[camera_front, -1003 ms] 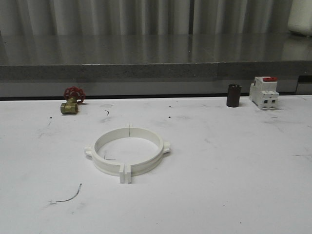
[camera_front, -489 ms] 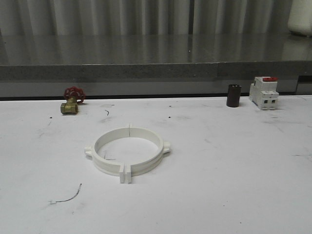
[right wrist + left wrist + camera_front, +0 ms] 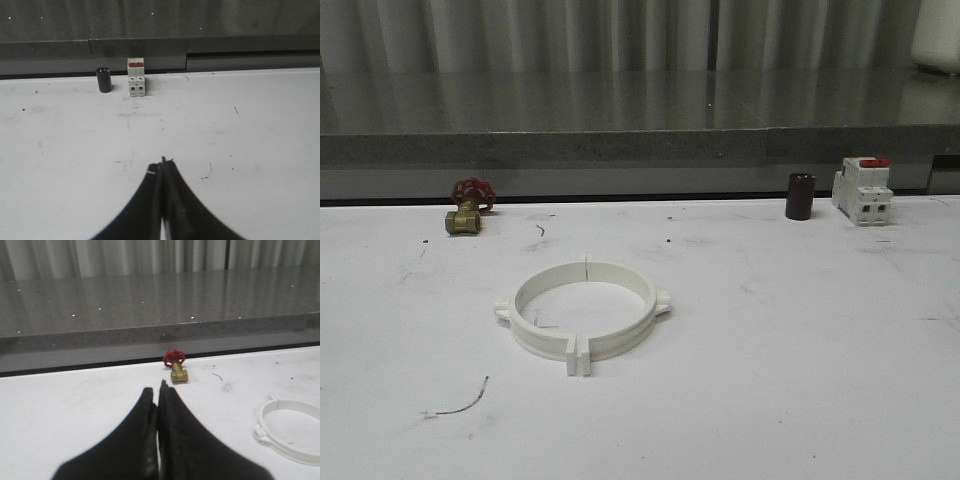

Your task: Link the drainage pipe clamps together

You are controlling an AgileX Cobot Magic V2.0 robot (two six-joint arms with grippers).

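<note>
White tabletop fills my front view, a grey ledge behind it. I see the clamps lying near centre, joined as a ring, flanges meeting at 6 o'clock. From them, the valve sits at 10 o'clock, the black cylinder and breaker at 2. My left gripper and right gripper each have fingers pressed together, holding nothing.

On the table, the drainage pipe clamps lie centre-left, seemingly joined. Behind-left sits a valve; far right-rear, a cylinder left of the breaker.
</note>
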